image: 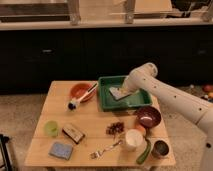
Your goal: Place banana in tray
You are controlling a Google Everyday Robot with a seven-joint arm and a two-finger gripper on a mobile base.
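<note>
The green tray (106, 99) stands at the back middle of the wooden table (45, 112). My gripper (120, 92) reaches down into the tray from the right, at the end of the white arm (165, 92). A pale yellowish object, probably the banana (116, 94), lies at the gripper's tip inside the tray. I cannot tell whether the gripper still holds it.
An orange plate (78, 90) with a brush (80, 99) is left of the tray. In front are a maroon bowl (148, 116), a white cup (133, 139), a metal can (160, 148), a green vegetable (144, 151), a fork (105, 149), a blue sponge (61, 149), a brown box (73, 133) and a green cup (51, 128).
</note>
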